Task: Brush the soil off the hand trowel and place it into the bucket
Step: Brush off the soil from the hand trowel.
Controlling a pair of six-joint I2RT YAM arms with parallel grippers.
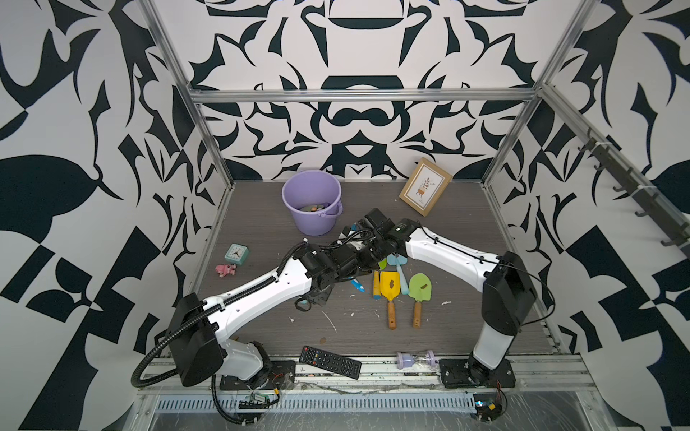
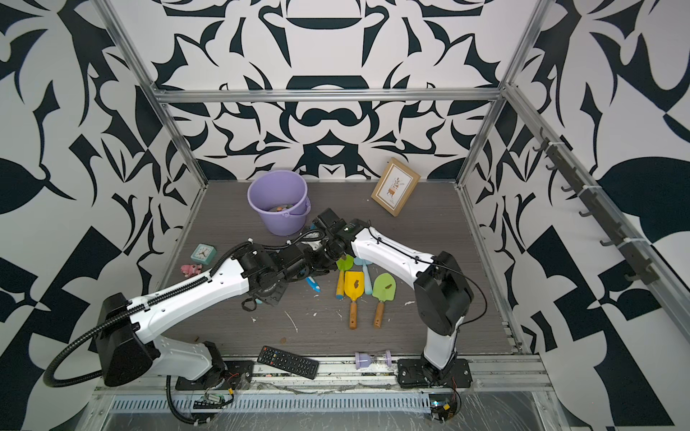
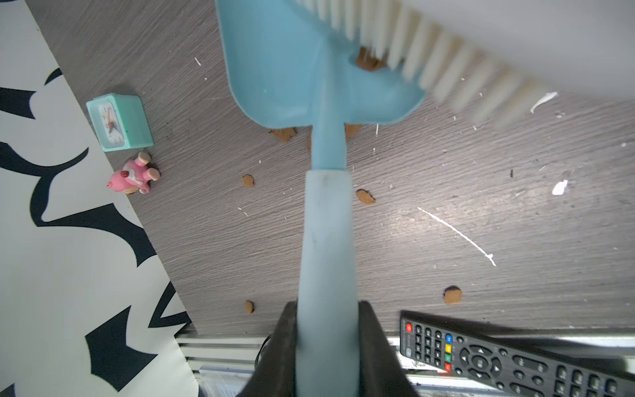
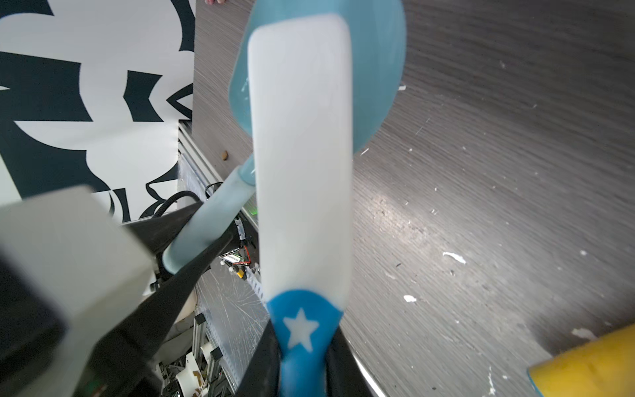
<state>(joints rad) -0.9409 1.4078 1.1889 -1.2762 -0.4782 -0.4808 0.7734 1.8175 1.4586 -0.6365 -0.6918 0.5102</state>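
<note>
Ahead of your left gripper (image 3: 328, 309) clamping trowel (image 3: 285, 68), right gripper (image 4: 304, 343) clamping brush (image 4: 302, 154), bristles (image 3: 443, 68) sweeping soil (image 3: 367, 63); you're needing firm stroke before bucket (image 1: 317, 224).

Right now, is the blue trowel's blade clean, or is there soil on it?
Not clean: in the left wrist view a brown soil clump sits on the light-blue trowel blade, right at the brush bristles.

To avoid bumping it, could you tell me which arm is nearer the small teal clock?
Left. The left arm runs close beside the clock; the right arm is farther off, beyond the left arm.
</note>
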